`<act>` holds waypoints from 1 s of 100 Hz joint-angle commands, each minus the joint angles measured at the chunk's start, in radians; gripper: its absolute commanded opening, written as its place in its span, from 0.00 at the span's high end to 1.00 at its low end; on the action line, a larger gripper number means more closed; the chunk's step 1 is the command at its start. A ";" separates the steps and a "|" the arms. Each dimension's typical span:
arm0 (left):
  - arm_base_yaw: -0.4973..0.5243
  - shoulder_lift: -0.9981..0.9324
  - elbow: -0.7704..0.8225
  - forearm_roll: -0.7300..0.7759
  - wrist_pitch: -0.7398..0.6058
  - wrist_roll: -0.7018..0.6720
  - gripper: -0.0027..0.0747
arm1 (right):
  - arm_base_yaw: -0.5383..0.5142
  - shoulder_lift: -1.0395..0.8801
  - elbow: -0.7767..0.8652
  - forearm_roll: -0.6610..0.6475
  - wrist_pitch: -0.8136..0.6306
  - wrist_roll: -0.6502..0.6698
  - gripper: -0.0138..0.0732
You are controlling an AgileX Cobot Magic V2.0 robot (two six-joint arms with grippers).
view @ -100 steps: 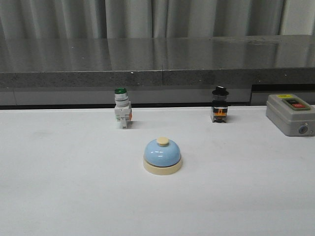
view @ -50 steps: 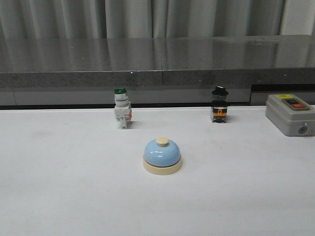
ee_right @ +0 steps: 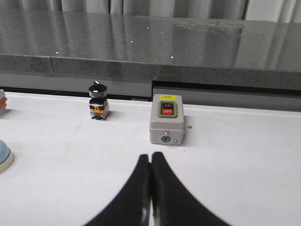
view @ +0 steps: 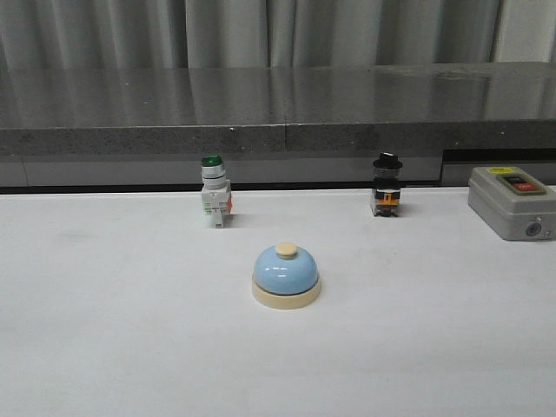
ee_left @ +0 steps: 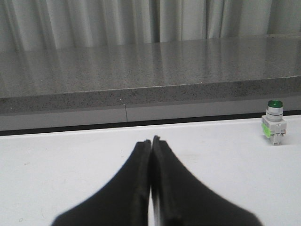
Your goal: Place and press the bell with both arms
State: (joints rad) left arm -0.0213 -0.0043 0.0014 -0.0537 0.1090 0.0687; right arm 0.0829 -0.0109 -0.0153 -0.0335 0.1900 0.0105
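Nothing has moved since the earlier frames: the bell (view: 286, 276) sits upright at mid-bench (view: 104, 330), in front of the green-capped switch (view: 215, 202) and black-knobbed switch (view: 387, 185). Left gripper (ee_left: 151, 141) and right gripper (ee_right: 150, 157) are both closed, empty.

Front view: camera raised at the near edge, facing forward over the white table (view: 104, 347) toward the grey ledge (view: 278, 104). Left wrist view: low behind the left gripper (ee_left: 151, 141), facing far; it shares the green-capped switch (ee_left: 274, 128) (view: 215, 201) with the front view. Right wrist view: low behind the right gripper (ee_right: 150, 156), sharing the black-knob switch (ee_right: 98, 107) (view: 387, 196) and grey box (ee_right: 166, 125) (view: 512, 201).
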 commanded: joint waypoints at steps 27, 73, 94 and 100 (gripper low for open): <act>0.002 -0.029 0.041 -0.004 -0.078 -0.006 0.99 | -0.005 -0.015 0.027 0.000 -0.174 -0.011 0.91; 0.002 -0.029 0.041 -0.004 -0.078 -0.006 0.99 | -0.005 -0.015 0.027 0.000 -0.173 -0.011 0.91; 0.002 -0.029 0.041 -0.004 -0.078 -0.006 0.99 | -0.005 -0.015 0.027 0.000 -0.173 -0.011 0.91; 0.002 -0.029 0.041 -0.004 -0.078 -0.006 0.99 | -0.005 -0.015 0.027 0.000 -0.173 -0.011 0.91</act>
State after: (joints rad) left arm -0.0213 -0.0043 0.0014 -0.0537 0.1090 0.0687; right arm 0.0829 -0.0109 0.0251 -0.0335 0.1036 0.0105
